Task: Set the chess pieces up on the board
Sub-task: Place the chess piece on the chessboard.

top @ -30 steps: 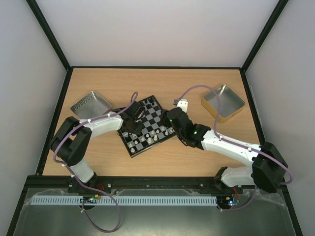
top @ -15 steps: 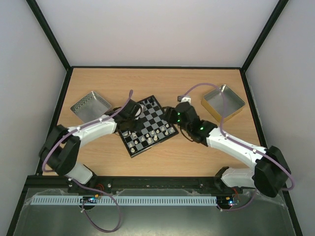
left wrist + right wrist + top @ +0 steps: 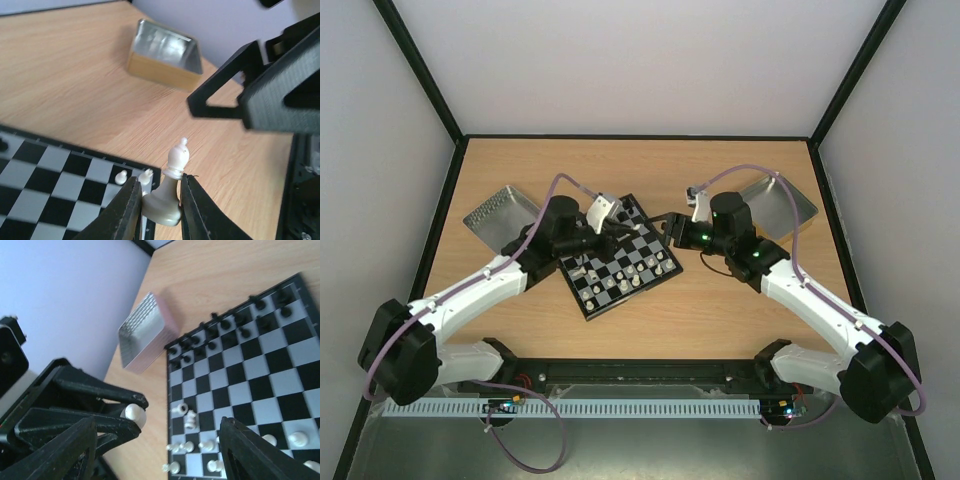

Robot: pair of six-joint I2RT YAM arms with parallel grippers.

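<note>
**A:** Where's the piece?

**B:** The left hand is gripping a cream-white bishop low on its base. It is raised by one edge of the board. I cannot tell whether it hangs over a square or over the tabletop beside it.

**A:** And the other one?

**B:** The right hand has its jaws spread wide and carries nothing, and it is very near the left one.

**A:** So what worries you?

**B:** Mostly how close they are. If either swings across, I think the two could knock together and jar the bishop loose. The bishop also looks a little askew between the fingers, so it might topple when released. And a white pawn and a taller white piece stand just beyond it at the border, so a careless descent could bowl them over
</note>
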